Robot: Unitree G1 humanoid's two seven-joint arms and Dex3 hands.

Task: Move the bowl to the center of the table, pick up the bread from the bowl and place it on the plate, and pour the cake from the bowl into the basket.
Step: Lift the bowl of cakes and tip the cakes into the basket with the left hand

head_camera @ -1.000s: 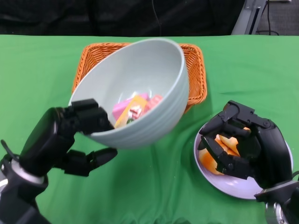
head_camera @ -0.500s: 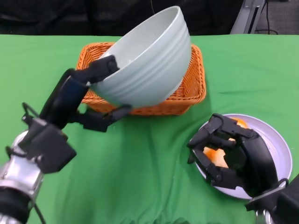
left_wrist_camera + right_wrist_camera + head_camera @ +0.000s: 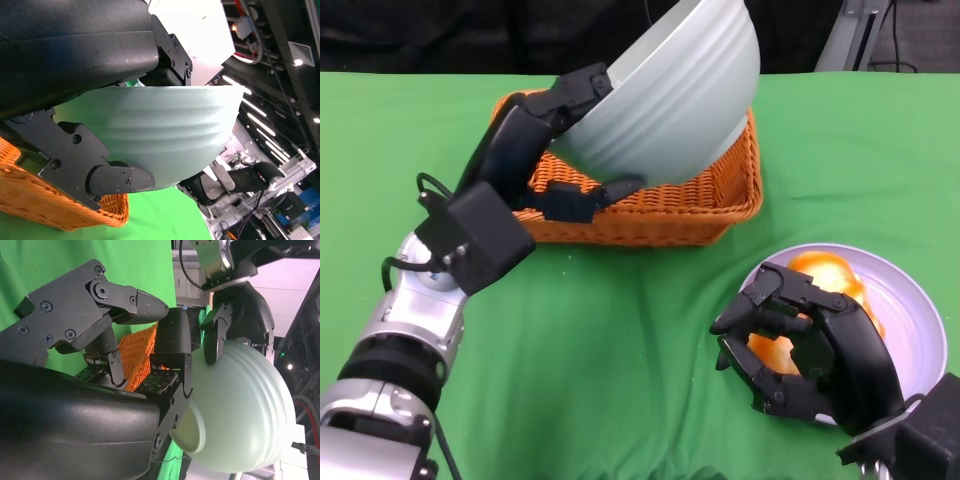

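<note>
Over basket (image 3: 710,205), ribbed pale-green bowl (image 3: 670,95) tipped.

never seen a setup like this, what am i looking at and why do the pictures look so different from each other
This is a humanoid robot at a table with a green cloth, filmed by three cameras at once. The wide picture comes from its head, looking down. The other two come from cameras at its wrists, so they sit close and tilted.

Its left hand holds a pale bowl, tipped steeply over an orange basket, its opening facing away from the head camera. The left wrist view shows that same bowl from close up.

Its right hand sits over a light plate with orange bread on it, fingers curled. Whether they grip the bread is unclear.
</note>
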